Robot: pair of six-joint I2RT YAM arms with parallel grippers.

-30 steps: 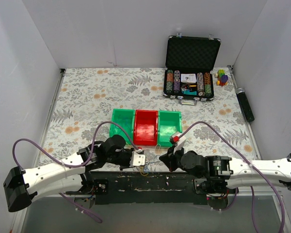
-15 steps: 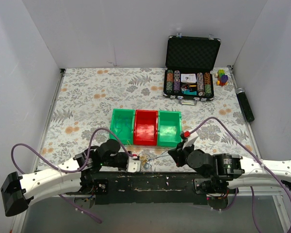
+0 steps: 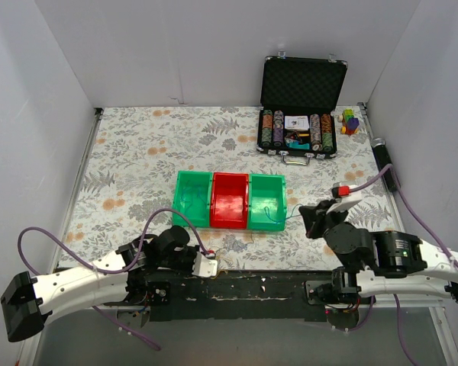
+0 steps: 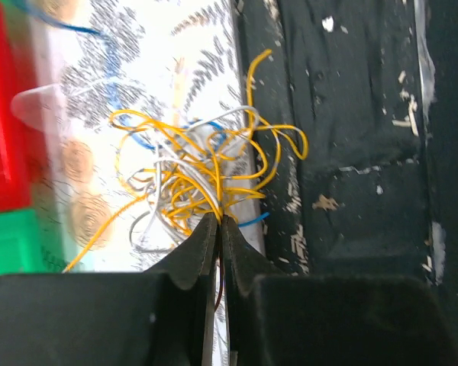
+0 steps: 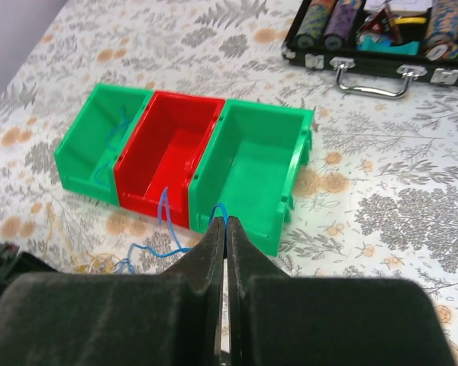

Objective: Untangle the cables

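Currently, top view: L arm lies low along the near edge, elbow out to the left, left claw (image 3: 207, 266) pointing right over the seam between tabletop (image 3: 137, 152) and black base rail (image 3: 290, 280). R arm is folded, forearm raised, right claw (image 3: 311, 216) pointing left toward the right green bin (image 3: 266, 200). A blue strand (image 3: 278, 222) runs from that claw across the bin's near corner. Vs. half a sec. earlier: right claw has pulled back to the right, well apart from the left claw, and the left claw sits nearer the rail.

L wrist view: left claw (image 4: 219, 221) is clenched, tips pinching the cables (image 4: 202, 179), a yellow, white and blue knot lying at the tabletop edge, with some loops over the rail (image 4: 351, 152).

R wrist view: right claw (image 5: 224, 223) is clenched on the blue strand (image 5: 165, 204), which drops in front of the red bin (image 5: 172, 149) and leads to the knot at lower left. A further blue length lies over the left green bin (image 5: 84, 156).
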